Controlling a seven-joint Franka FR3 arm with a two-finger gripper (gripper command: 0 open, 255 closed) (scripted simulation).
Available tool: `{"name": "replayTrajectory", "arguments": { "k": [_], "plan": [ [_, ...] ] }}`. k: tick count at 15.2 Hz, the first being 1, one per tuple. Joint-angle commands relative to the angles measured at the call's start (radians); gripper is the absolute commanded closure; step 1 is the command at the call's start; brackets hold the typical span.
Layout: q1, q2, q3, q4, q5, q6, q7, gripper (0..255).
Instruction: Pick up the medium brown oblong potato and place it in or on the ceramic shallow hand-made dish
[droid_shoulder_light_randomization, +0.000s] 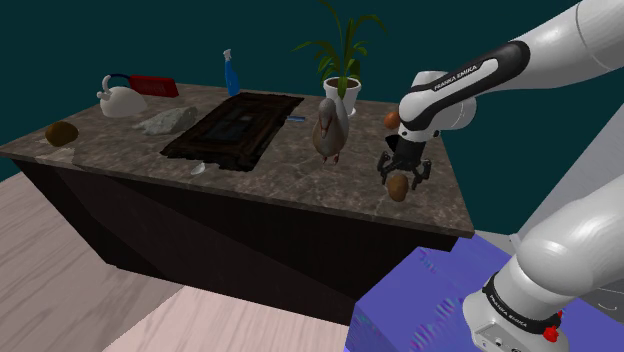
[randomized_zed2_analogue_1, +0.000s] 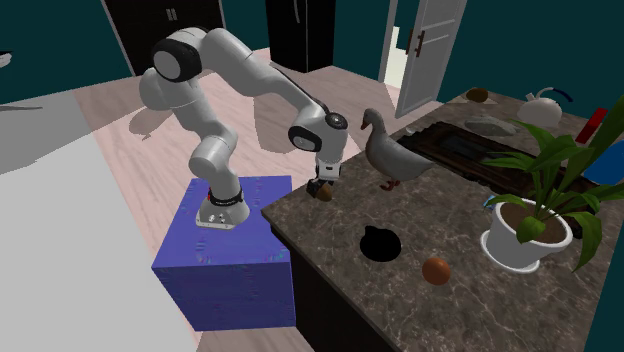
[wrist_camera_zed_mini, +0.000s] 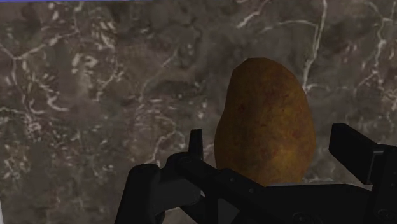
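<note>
Gripper (wrist_camera_zed_mini: 273, 143): black, pointing down at the counter, close beside the goose figure, on its blue-stand side.
Fingers (wrist_camera_zed_mini: 353, 151): spread apart, one on each side of the potato, with a thin strip of counter showing between each finger and the potato; not pinching it.
Potato (wrist_camera_zed_mini: 264, 121): brown and oblong, between the fingers, close to the goose figure; resting or raised, cannot tell.
Counter (droid_shoulder_light_randomization: 280, 175): dark stone look with pale veins.
Goose figure (randomized_zed2_analogue_1: 385, 150): grey, upright on the counter.
Black round shallow thing (randomized_zed2_analogue_1: 381, 243): on the counter near the goose figure, apart from the potato.
Orange ball (randomized_zed2_analogue_1: 436, 270): farther from the goose figure than the black round shallow thing.
Blue stand (randomized_zed2_analogue_1: 235, 255): box off the counter's end, past the gripper from the goose figure.
</note>
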Motion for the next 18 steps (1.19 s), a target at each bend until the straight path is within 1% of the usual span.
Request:
{"name": "replayTrajectory", "arguments": {
  "k": [1, 2, 3, 12, 18],
  "plan": [
    [0.0, 0.0, 0.0, 0.0, 0.0, 0.0, 0.0, 0],
    [0.0, 0.0, 0.0, 0.0, 0.0, 0.0, 0.0, 0],
    [0.0, 0.0, 0.0, 0.0, 0.0, 0.0, 0.0, 255],
    [0.0, 0.0, 0.0, 0.0, 0.0, 0.0, 0.0, 255],
    [-0.005, -0.059, 0.002, 0.035, -0.017, -0.092, 0.022, 255]
  ]
}}
